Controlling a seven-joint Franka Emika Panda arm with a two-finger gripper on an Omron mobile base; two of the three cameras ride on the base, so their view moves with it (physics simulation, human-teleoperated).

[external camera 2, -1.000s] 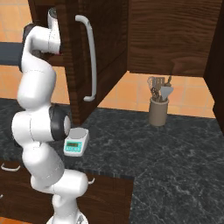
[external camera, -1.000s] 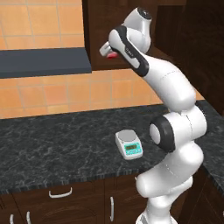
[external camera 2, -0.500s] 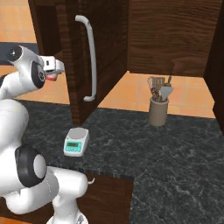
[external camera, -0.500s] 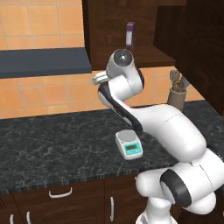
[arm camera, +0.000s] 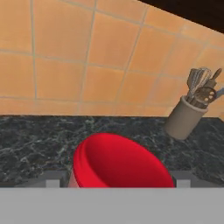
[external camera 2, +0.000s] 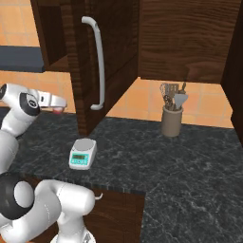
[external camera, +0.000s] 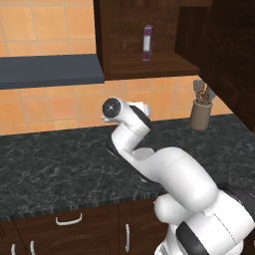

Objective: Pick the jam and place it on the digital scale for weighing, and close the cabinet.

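The jam (arm camera: 118, 162) shows its red lid large and close in the hand view, held between the two fingertips of my gripper (arm camera: 117, 181). In the right base view my gripper (external camera 2: 57, 107) is shut on the jam (external camera 2: 58, 111), above the counter, left of the digital scale (external camera 2: 83, 153) and higher than it. The white scale with its teal display sits on the dark counter, nothing on its plate. The cabinet door (external camera 2: 118, 47) with its silver bar handle (external camera 2: 98, 66) stands open. In the left base view my arm hides the scale.
A tall purple-and-white box (external camera: 147, 42) stands on the cabinet shelf (external camera: 149, 64). A grey utensil holder (external camera 2: 172, 116) stands at the back of the black stone counter (external camera 2: 190, 166), right of the scale. The open door hangs just behind and above the scale.
The arm has swung down from cabinet height with the jam. The hand is now low over the counter, left of the scale.
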